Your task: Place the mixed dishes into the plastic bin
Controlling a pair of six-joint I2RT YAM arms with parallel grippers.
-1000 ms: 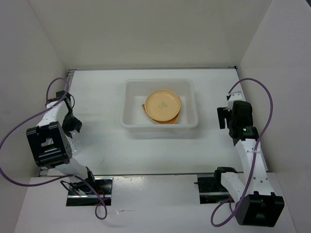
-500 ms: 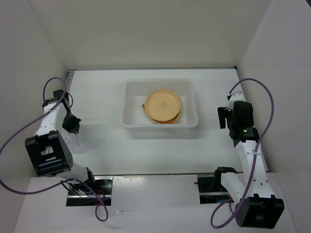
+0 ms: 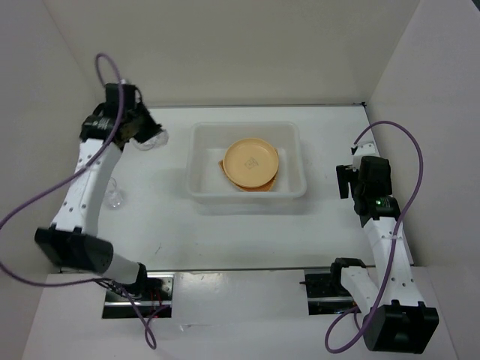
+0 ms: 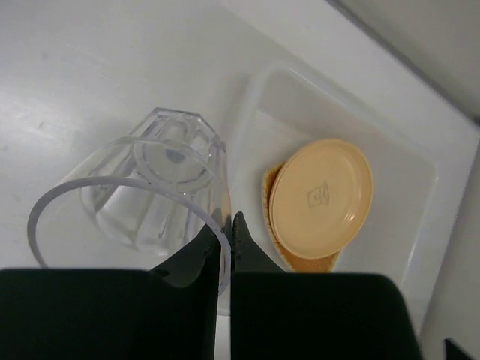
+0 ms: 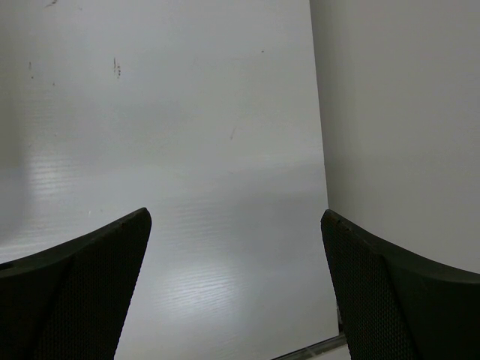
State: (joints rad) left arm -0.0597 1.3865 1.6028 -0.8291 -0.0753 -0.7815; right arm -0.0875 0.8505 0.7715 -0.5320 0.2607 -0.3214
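The plastic bin [image 3: 201, 166] sits mid-frame on the tabletop [image 3: 225, 232], with the plates [image 3: 251, 162] stacked inside it. At upper left, beside the bin's far-left corner, the left gripper [image 3: 147, 133] holds the cup [image 3: 152, 139].

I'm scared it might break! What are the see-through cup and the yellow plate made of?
The cup looks like clear glossy plastic, maybe glass: see-through, faceted walls. The plate looks like smooth matte plastic: even yellow-orange colour, moulded mark in the middle.
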